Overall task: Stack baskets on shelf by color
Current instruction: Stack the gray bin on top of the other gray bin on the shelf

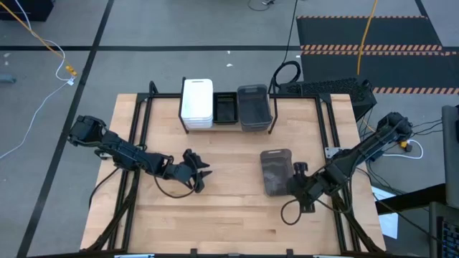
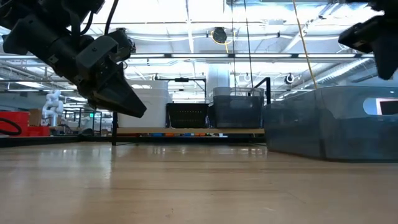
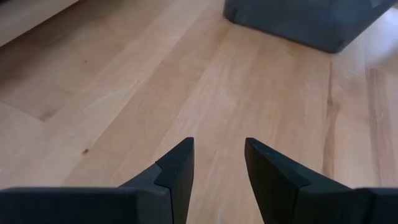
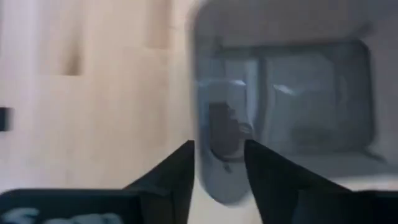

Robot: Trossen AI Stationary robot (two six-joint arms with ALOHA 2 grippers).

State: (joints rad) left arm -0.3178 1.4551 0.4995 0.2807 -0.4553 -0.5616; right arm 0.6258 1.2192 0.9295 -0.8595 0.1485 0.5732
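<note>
The shelf [image 1: 228,122] stands at the table's far side and carries a stack of white baskets [image 1: 197,102], a black mesh basket [image 1: 226,109] and a translucent grey basket [image 1: 252,107]. Another grey basket [image 1: 275,170] rests flat on the tabletop, right of centre. My right gripper [image 1: 295,174] is open at that basket's right side. In the right wrist view the basket's rim [image 4: 219,180] shows between my right gripper's [image 4: 219,165] fingers. My left gripper [image 1: 203,174] is open over bare wood at mid-table, left of the basket. My right gripper is still above the grey basket's rounded rim [image 4: 219,180] on its right side, coming slanting down from the table's right. The fingers are not yet around the rim. The basket lies flat on the table.
The shelf's black posts [image 1: 184,107] and frame rods stand around the stacked baskets. Bare wood lies between the shelf and both grippers and along the table's near edge [image 1: 229,247]. In the low view the grey basket [image 2: 329,124] fills the right side.
</note>
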